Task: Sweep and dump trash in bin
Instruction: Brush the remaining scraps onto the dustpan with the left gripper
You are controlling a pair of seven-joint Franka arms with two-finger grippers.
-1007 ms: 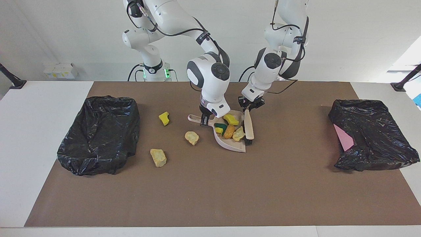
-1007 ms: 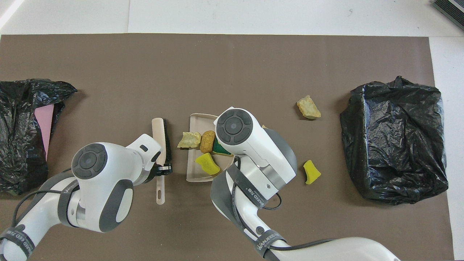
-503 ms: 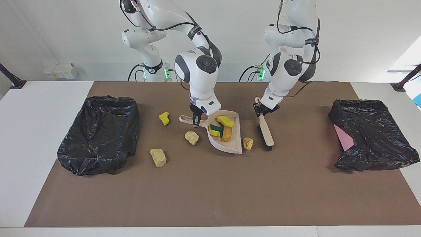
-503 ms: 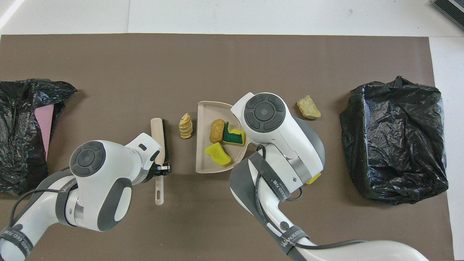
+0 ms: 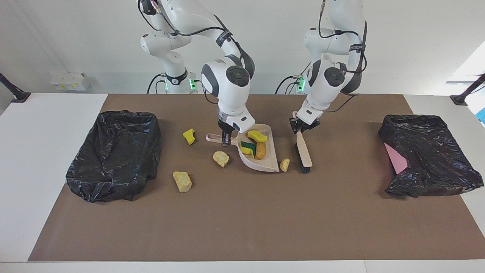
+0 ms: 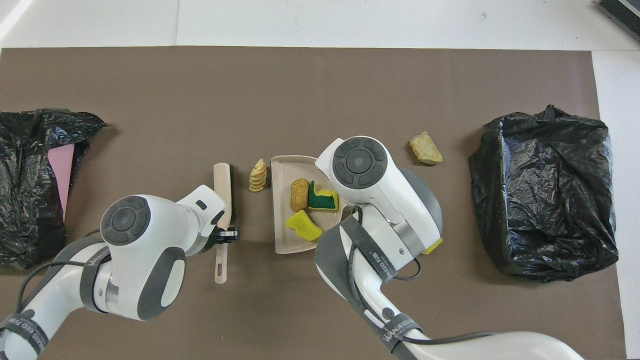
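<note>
— Where did you have the brush at that point?

— My left gripper (image 5: 302, 127) was clamped on the handle of the brush (image 5: 304, 150), fingers tight around it. Its long axis ran from the handle, nearer to us robots, out to the bristled head, farther from us, and the bristles faced the right arm's end of the table.

— And what lay next on that side?

— One pale crumbly lump (image 5: 284, 164) sat on the brown mat (image 5: 242, 220), just beside the bristles and between the brush and the open lip of the dustpan (image 5: 271, 161). It looked close to the lip, though I couldn't tell if it touched.

— So which arm was nearer?

— Mine, the left. My right gripper (image 5: 226, 138) was closed on the dustpan's handle, holding the pan with its mouth toward the brush. Inside were a yellow sponge chunk (image 5: 257, 136), a green-and-yellow sponge (image 5: 248, 148) and the tan bread-like oval (image 5: 260, 150).

— The rest of the trash?

— Three scraps lay outside the pan, toward the right arm's end: a pale lump (image 5: 221, 158) just beside the pan, a second pale lump (image 5: 182, 181) and a small yellow chunk (image 5: 188, 136) further on toward the black-bagged bin (image 5: 113, 155). I judged a short sideways push across the brush's axis would carry the near lump in.
</note>
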